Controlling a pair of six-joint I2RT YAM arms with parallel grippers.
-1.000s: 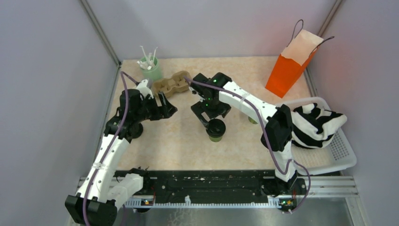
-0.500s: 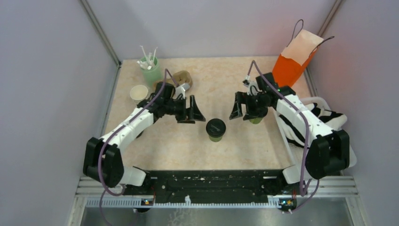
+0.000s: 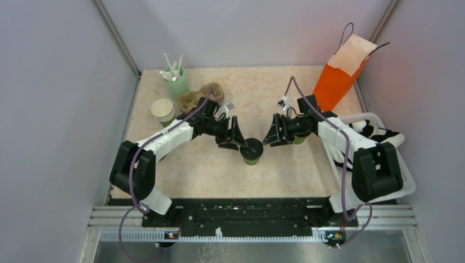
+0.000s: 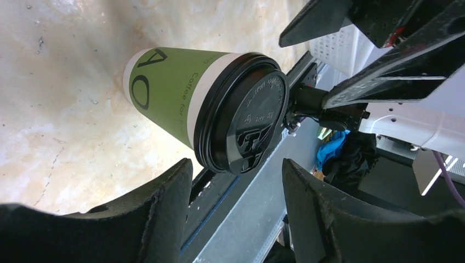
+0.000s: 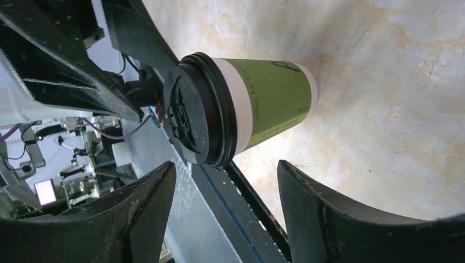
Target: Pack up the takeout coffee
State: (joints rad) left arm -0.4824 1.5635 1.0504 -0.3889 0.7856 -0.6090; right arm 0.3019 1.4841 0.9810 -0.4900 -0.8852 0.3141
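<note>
While the takeout coffee point(image 3: 251, 150) stands upright on the marbled tabletop point(image 3: 208, 170), roughly midway between the two arms, a gripper flanks it on either side. The left gripper point(image 3: 237, 138) sits just beside the cup on its left, jaws spread wide and holding nothing. The right gripper point(image 3: 271, 135) mirrors it from the right, likewise parted and empty. Each wrist camera frames the cup ahead of its own parted jaws, untouched on either side. Just behind the right gripper is what may be another green cup point(image 3: 299, 141), mostly hidden. An orange paper bag point(image 3: 335, 82) stands at the far right corner, well apart from the coffee.
</note>
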